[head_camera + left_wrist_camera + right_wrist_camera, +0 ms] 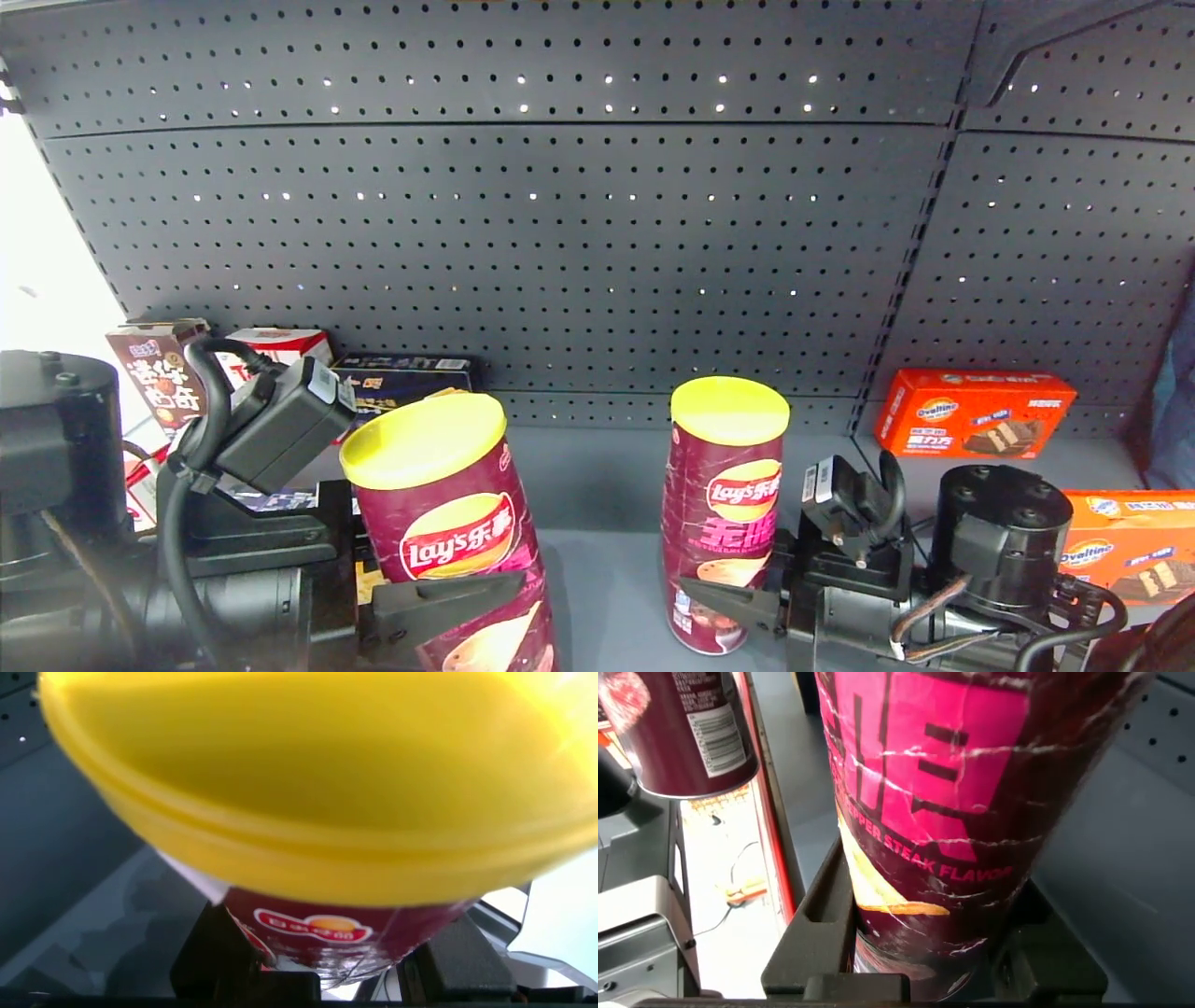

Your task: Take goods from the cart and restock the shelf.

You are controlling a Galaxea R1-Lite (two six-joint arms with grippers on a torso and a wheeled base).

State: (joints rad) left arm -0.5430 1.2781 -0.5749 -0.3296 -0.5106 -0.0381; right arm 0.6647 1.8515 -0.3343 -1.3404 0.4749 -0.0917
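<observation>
Shelf (pixel 607 485): right can (pixel 724 504) mid-shelf; left can (pixel 439 523) to its left, nearer (tilted). Small boxes (pixel 233 364) rear left against pegboard (pixel 560 261). Rear flat box (pixel 976 413) far right, front flat box (pixel 1120 551) before it.

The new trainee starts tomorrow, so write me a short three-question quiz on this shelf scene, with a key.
1. True or false: the left gripper is empty.
2. The lid of the right chip can, held in the right gripper, is: A red, B yellow, C blue.
3. Fill in: the orange boxes lie on the robot's ____ side of the shelf.
Key: 1 false, it grips the left chip can; 2 B; 3 right.
</observation>
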